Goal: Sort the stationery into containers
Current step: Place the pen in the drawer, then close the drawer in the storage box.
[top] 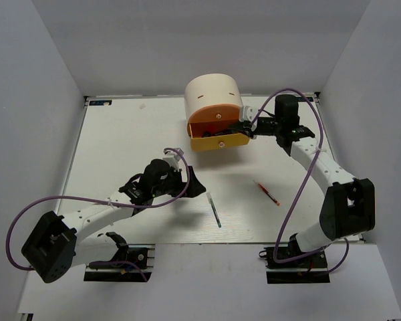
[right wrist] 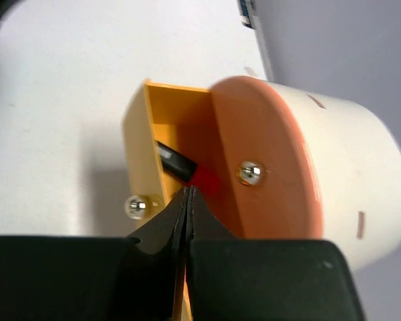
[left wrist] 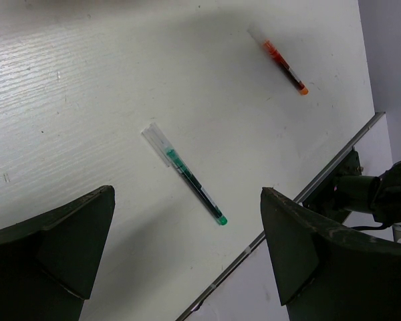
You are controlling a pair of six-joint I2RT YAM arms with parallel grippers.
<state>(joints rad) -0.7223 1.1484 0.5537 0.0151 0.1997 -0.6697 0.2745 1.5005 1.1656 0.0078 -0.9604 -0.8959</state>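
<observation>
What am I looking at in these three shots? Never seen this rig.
Two robot arms are bolted at the near edge of a white table. The wide picture comes from a fixed camera above and behind them. The other two come from a camera on each wrist, looking past that arm's own fingers. The left gripper is open and empty above the table, with a thin dark pen in its camera's view. A thin red pen lies further right. The right gripper is shut, nothing between its fingers, at the open yellow drawer of a cream cabinet. A black marker lies in that drawer.
</observation>
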